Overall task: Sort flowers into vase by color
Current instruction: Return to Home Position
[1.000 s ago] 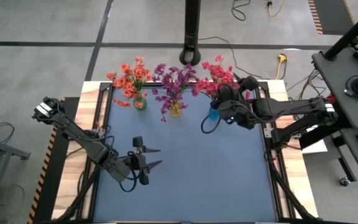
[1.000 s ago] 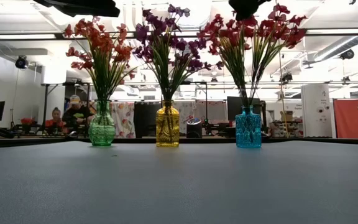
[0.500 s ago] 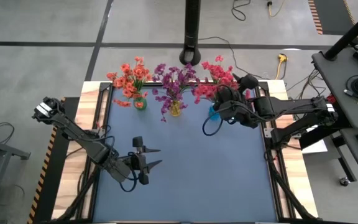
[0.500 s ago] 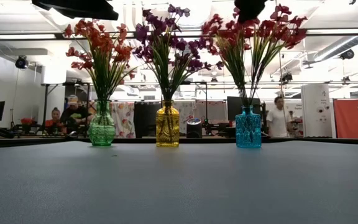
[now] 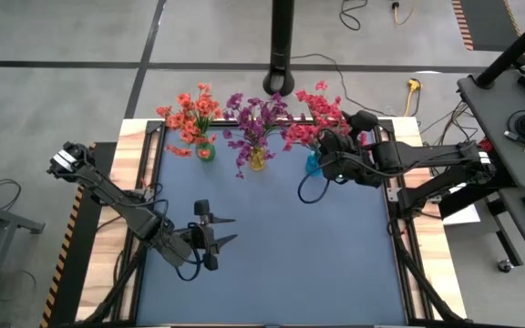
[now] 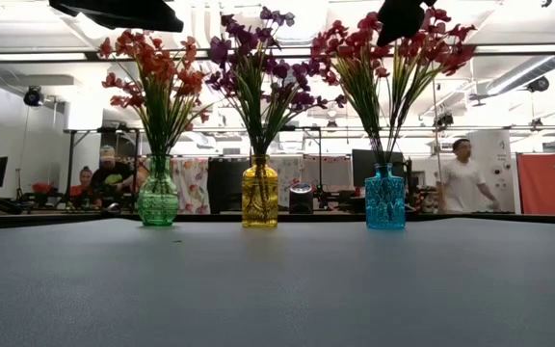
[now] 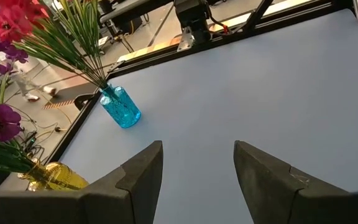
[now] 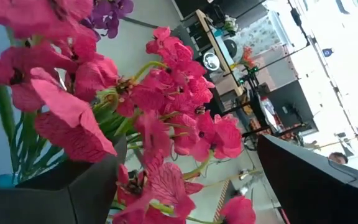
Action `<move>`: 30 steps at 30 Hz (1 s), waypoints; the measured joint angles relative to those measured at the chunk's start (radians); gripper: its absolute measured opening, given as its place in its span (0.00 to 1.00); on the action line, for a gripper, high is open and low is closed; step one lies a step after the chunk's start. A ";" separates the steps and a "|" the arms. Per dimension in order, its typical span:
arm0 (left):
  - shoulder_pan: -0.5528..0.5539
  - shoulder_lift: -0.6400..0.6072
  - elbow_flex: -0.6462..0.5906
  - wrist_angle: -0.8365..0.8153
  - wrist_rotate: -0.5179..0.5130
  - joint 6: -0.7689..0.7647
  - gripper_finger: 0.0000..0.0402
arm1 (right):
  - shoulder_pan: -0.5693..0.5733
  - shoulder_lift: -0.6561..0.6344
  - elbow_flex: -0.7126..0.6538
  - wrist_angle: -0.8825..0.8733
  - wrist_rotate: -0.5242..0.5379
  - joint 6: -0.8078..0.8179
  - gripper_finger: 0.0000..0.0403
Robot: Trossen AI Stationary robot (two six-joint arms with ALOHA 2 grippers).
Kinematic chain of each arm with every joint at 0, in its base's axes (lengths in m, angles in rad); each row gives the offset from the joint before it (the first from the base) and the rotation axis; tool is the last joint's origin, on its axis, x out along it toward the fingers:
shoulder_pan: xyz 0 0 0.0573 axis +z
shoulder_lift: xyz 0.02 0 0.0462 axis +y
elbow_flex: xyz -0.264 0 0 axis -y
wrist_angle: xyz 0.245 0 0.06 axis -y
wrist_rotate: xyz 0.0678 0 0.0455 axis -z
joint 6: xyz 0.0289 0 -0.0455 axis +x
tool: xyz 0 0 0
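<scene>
Covering most of the scene, the blue table [image 5: 335, 264] carried three vases in a row along its far edge. From the left side the left arm reached in, and the left gripper [image 5: 233, 229] hung over the near-left part of the table, its fingers partly open with nothing between them. From the right side the right arm stretched across to the far edge. There the right gripper [image 5: 324, 150] sat up among the pink flowers [image 6: 408, 48], its fingers wide apart and clamped on nothing, with blossoms showing in the gap. Orange flowers [image 6: 152, 67] stood in the green vase [image 6: 158, 200] on the left, purple flowers [image 6: 258, 67] in the yellow vase [image 6: 259, 198] in the middle, and the pink flowers in the blue vase [image 6: 384, 200] on the right. Every bunch stood upright, stems fanning outward. Beyond the table a person [image 6: 462, 178] stood in the room.
</scene>
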 joint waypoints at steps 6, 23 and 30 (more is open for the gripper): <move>0.000 0.000 0.000 -0.004 0.000 -0.009 0.45 | 0.000 -0.012 0.011 -0.023 -0.026 -0.002 0.88; -0.066 -0.005 0.268 -0.576 0.175 -0.401 0.45 | 0.070 -0.012 0.180 -0.306 -0.301 0.280 0.88; -0.167 -0.003 0.323 -0.650 0.284 -0.515 0.45 | 0.139 -0.012 0.203 -0.303 -0.503 0.344 0.88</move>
